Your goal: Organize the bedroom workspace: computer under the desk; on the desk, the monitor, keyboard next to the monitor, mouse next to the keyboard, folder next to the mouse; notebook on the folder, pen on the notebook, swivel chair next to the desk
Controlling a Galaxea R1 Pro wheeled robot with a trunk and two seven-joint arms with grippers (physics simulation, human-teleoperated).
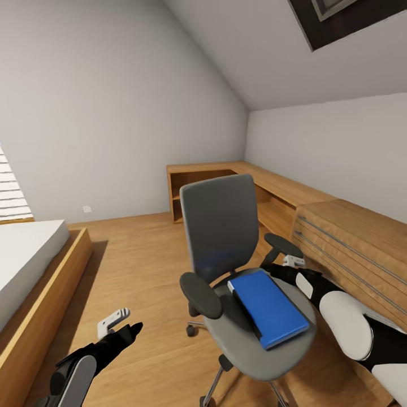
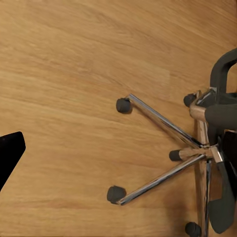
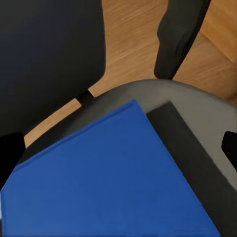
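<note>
Folder (image 1: pixel 270 308) flat on chair (image 1: pixel 237 265) seat, long axis running far-left to near-right; right hand (image 1: pixel 293 261), fingers apart, just beyond its far-right edge and farther from the camera than left hand (image 1: pixel 120 323), also apart.

The left arm reaches forward low beside the swivel chair (image 1: pixel 237 265), on its left-armrest side and well apart from it. The left claw (image 1: pixel 120 322) hangs over the floor, its two black fingers spread apart, holding nothing. The right arm stretches in from the chair's other side, its white forearm level with the seat. The right claw (image 1: pixel 291 263) sits near the chair's right armrest; whether its jaws are parted cannot be told.
</note>
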